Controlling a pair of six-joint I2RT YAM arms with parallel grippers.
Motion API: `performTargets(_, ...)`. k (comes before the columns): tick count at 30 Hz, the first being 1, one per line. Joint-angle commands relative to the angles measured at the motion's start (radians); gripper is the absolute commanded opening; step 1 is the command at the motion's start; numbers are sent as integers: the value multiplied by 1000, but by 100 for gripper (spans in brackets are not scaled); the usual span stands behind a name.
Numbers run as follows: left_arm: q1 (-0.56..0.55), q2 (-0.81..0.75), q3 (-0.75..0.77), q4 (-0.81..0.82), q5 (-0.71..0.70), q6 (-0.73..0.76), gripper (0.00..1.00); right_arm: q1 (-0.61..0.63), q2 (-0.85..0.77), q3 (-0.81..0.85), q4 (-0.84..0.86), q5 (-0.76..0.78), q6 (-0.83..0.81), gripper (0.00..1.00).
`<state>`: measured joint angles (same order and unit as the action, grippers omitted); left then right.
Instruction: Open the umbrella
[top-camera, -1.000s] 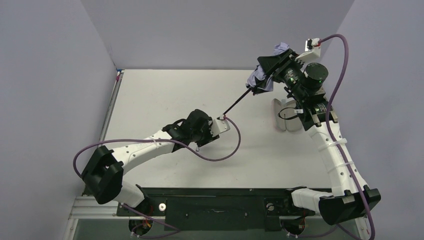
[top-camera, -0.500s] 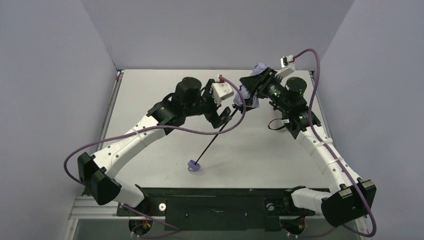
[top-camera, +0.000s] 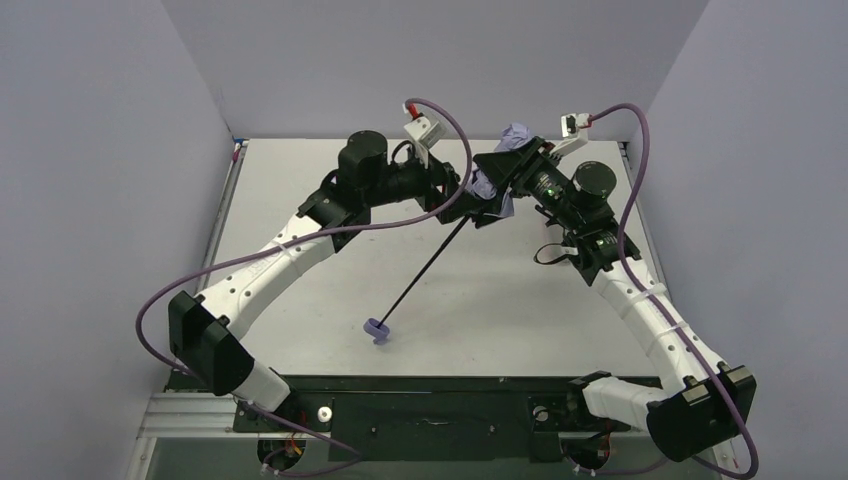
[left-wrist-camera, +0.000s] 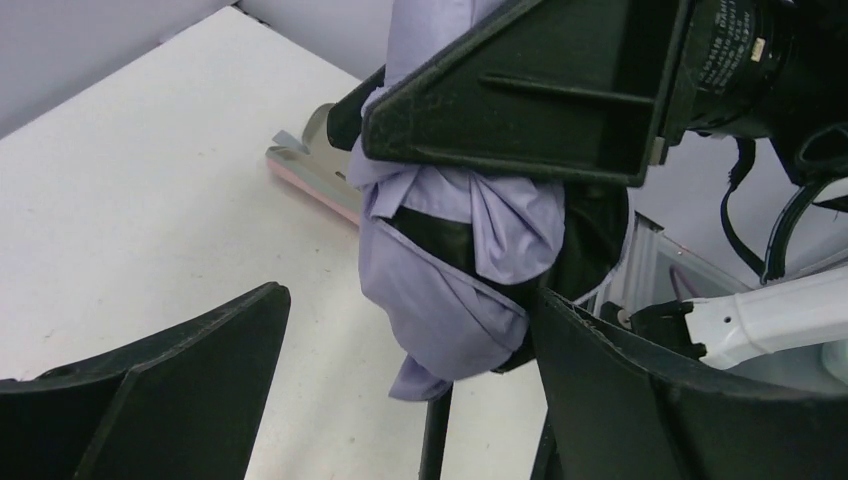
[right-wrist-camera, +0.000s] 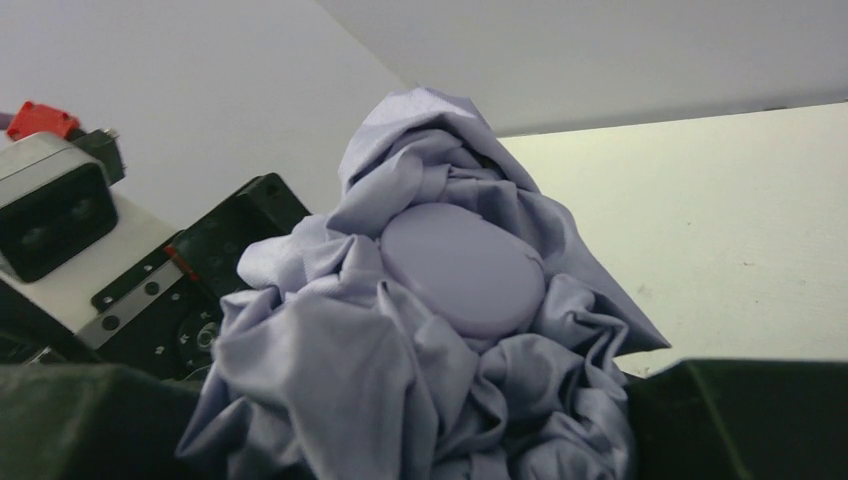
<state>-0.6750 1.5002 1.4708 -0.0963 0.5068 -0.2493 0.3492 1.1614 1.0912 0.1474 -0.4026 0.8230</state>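
The umbrella is folded. My right gripper (top-camera: 503, 178) is shut on its bunched lilac canopy (top-camera: 487, 187) and holds it up at the back of the table. The thin black shaft (top-camera: 425, 270) slants down to the left, to the small lilac handle (top-camera: 377, 331) near the table's front. In the right wrist view the canopy (right-wrist-camera: 400, 380) and its round top cap (right-wrist-camera: 462, 268) fill the space between my right gripper's (right-wrist-camera: 415, 430) jaws. My left gripper (top-camera: 466, 202) is open. Its fingers (left-wrist-camera: 170, 390) straddle the canopy's lower end (left-wrist-camera: 450, 310) and the shaft (left-wrist-camera: 436, 440) without touching them.
A grey thing with a pink edge lies on the white table (top-camera: 300, 200) under my right arm. Grey walls close in the left, back and right. The two arms meet closely at the back middle. A metal rail (left-wrist-camera: 650, 270) runs along the table's right edge.
My left gripper has let go of the handle end and swung up and back to the canopy. My right gripper has brought the canopy leftward. The handle now hangs low at the front.
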Motion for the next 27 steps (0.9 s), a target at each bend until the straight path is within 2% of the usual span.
performTargets(1, -4, 55, 94, 71, 23, -104, 89, 15, -36, 36, 130, -18, 23, 0)
performTargets(5, -4, 97, 101, 76, 63, -131, 87, 21, -43, 36, 118, -13, 27, 0)
performTargets(7, -3, 104, 83, 149, 102, -166, 80, 23, -43, 31, 120, -15, 32, 0)
performTargets(8, -2, 106, 71, 188, 115, -184, 67, 22, -44, 27, 121, -17, 32, 0)
performTargets(9, -1, 107, 65, 208, 141, -192, 60, 23, -46, 26, 123, -19, 32, 0)
performTargets(10, 5, 106, 49, 253, 156, -212, 44, 23, -46, 26, 123, -19, 32, 0)
performTargets(11, 9, 104, 40, 276, 184, -225, 36, 23, -48, 28, 121, -19, 31, 0)
performTargets(13, 23, 98, 18, 346, 200, -269, 4, 21, -52, 32, 111, -15, 25, 1)
performTargets(14, 35, 97, 14, 349, 199, -274, 1, 18, -54, 33, 105, -11, 21, 6)
performTargets(15, 41, 95, 13, 353, 202, -280, 0, 15, -58, 34, 90, -11, 12, 19)
performTargets(16, 56, 93, 16, 353, 204, -281, 0, 2, -59, 34, 84, -16, 7, 26)
performTargets(17, 64, 92, 18, 344, 204, -272, 0, -6, -62, 34, 69, -28, -1, 41)
performTargets(18, 78, 90, 27, 334, 203, -262, 0, -28, -66, 37, 61, -35, -6, 47)
performTargets(19, 86, 89, 31, 308, 204, -233, 0, -40, -67, 38, 44, -52, -17, 59)
performTargets(21, 102, 79, 46, 259, 205, -159, 0, -69, -75, 35, 33, -71, -35, 69)
performTargets(23, 112, 63, 44, 223, 203, -89, 0, -89, -90, 26, 28, -74, -43, 74)
performTargets(27, 114, 35, 41, 165, 216, 23, 0, -123, -110, 23, -13, -91, -69, 77)
